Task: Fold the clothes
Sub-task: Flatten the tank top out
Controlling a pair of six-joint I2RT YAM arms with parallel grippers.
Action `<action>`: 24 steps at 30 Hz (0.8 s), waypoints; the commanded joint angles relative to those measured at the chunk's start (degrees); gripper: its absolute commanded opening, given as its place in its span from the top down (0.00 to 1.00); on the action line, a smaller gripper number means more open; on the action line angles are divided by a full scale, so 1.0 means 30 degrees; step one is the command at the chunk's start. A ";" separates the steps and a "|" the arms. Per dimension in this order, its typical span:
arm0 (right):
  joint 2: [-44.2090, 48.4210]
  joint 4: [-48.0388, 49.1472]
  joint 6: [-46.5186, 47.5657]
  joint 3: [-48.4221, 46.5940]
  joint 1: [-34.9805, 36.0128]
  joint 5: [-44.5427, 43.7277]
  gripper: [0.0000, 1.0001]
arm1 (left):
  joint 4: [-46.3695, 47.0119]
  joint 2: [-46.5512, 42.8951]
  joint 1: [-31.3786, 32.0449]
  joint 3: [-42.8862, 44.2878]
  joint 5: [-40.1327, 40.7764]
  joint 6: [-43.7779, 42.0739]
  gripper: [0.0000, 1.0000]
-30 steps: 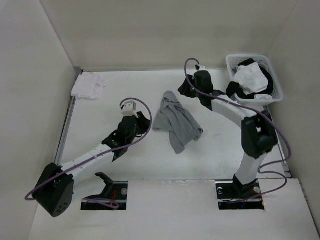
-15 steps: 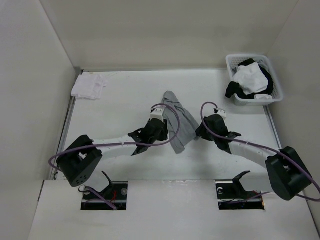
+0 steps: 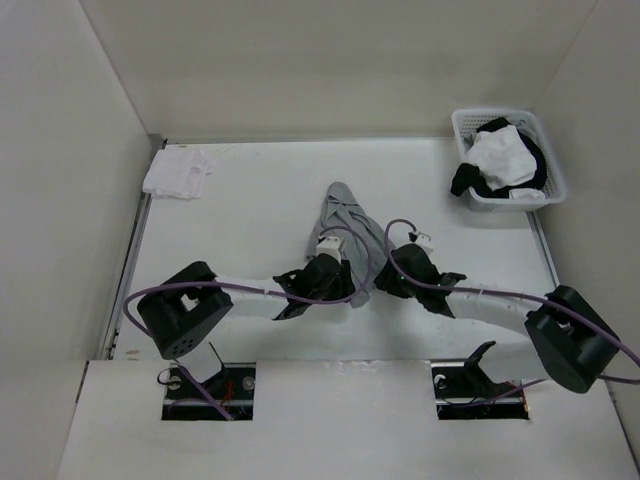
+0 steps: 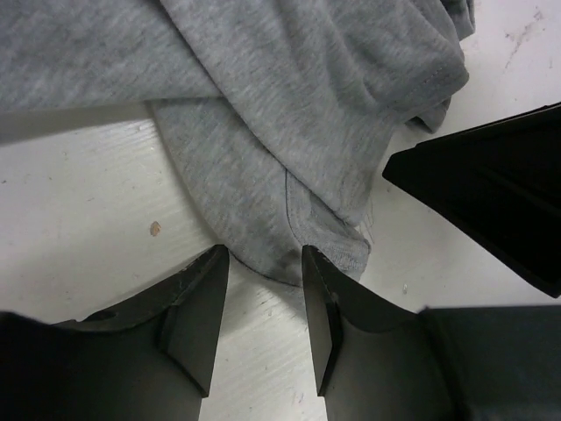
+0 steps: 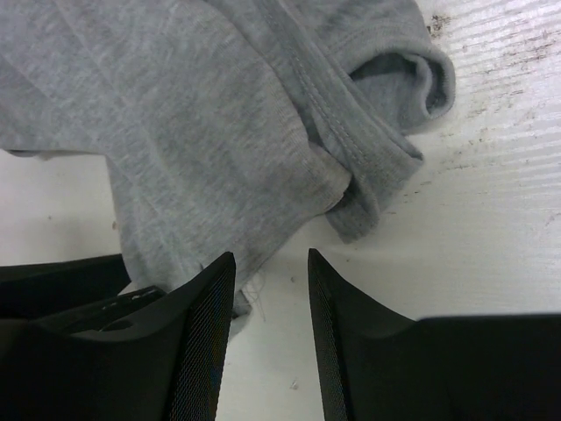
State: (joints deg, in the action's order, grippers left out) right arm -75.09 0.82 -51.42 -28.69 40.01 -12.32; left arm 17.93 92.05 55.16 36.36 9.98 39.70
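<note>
— So, where do the clothes lie from your grippers?

— They lie in the middle of the table, bunched into a narrow strip. Its long axis goes from far to near, and the near end leans a little to the right. Both my grippers are at this near end: the left gripper on its left side, the right gripper on its right side.

— Which one is nearer to the cloth?

— The left one, I think. Its jaws are spread, and the rounded hem tip lies just at their mouth, but nothing is pinched. The right gripper is also spread. Between its fingertips I see only bare table; the grey folds begin just beyond them, and one edge lies beside one finger.

— Is there room to move?

— To the left and to the right of the strip the table is bare. So I judge that the near corners can be pulled apart sideways, to flatten the garment before any fold. The basket with the white and black garments stands at the far right, and the small white cloth at the far left corner, both well apart. The tight place is between my own grippers. In the left wrist view the right one is just beside the left one, so closing and lifting together could make them touch.
</note>
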 commanded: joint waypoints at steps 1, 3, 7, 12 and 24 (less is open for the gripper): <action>-0.0282 0.0111 -0.0614 -0.0924 0.0184 -0.0494 0.57 | 0.1024 0.0224 0.0056 -0.0137 -0.0689 0.0770 0.62; -0.0661 -0.0155 -0.0614 -0.1246 0.0184 -0.0611 0.57 | 0.1024 0.0283 0.0027 -0.0166 -0.0660 0.0799 0.62; -0.2096 -0.0448 -0.0234 -0.2418 0.0184 -0.0552 0.64 | 0.1024 0.0313 -0.0178 -0.0225 -0.0602 0.0799 0.74; -0.2803 -0.0244 0.0205 -0.3531 -0.0633 -0.0348 0.97 | 0.1024 -0.0156 -0.0909 -0.0723 -0.0309 0.0828 0.87; 0.5279 -0.1529 0.4626 -0.8504 -0.2304 -0.1491 1.00 | 0.3045 -0.0384 -0.3633 0.0418 -0.0310 0.2792 0.94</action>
State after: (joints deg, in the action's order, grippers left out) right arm -64.23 -3.84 -43.33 -45.82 35.09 -14.83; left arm 22.90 94.21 45.71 35.22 8.36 46.24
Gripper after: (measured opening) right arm 0.005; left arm 0.063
